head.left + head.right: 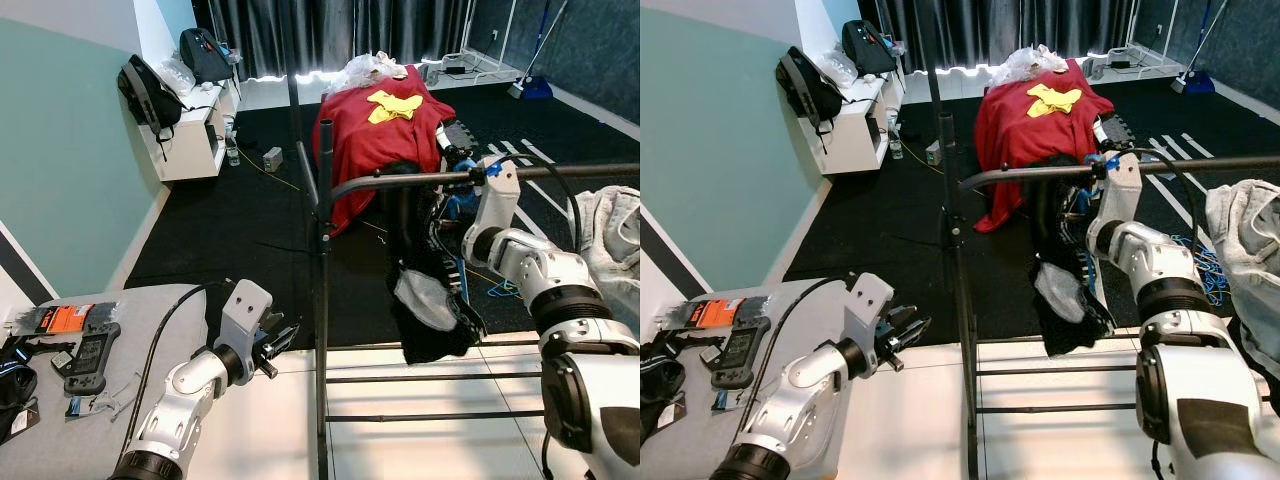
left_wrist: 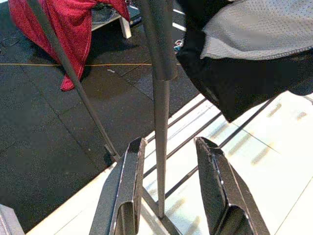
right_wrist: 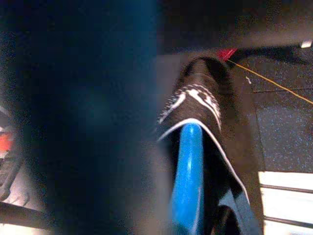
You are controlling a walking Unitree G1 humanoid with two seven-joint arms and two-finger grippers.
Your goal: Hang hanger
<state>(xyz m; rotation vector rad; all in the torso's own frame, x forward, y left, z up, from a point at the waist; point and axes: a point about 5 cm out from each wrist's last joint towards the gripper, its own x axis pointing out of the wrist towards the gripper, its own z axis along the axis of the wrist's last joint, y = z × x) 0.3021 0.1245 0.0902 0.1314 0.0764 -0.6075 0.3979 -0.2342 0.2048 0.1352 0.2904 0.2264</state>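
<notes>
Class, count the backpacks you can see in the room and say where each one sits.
2. One backpack hangs against the near end of the white cabinet by the left wall; the other backpack sits on top, farther back. More may be hidden.

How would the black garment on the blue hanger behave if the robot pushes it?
The black garment hangs in loose folds below the rail, so it is probably floppy and would sway. The blue hanger looks rigid, so it likely keeps its shape.

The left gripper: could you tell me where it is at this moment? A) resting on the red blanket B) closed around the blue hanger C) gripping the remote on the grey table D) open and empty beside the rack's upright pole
D: the left gripper has its fingers spread with nothing between them, close to the rack's upright pole.
</notes>
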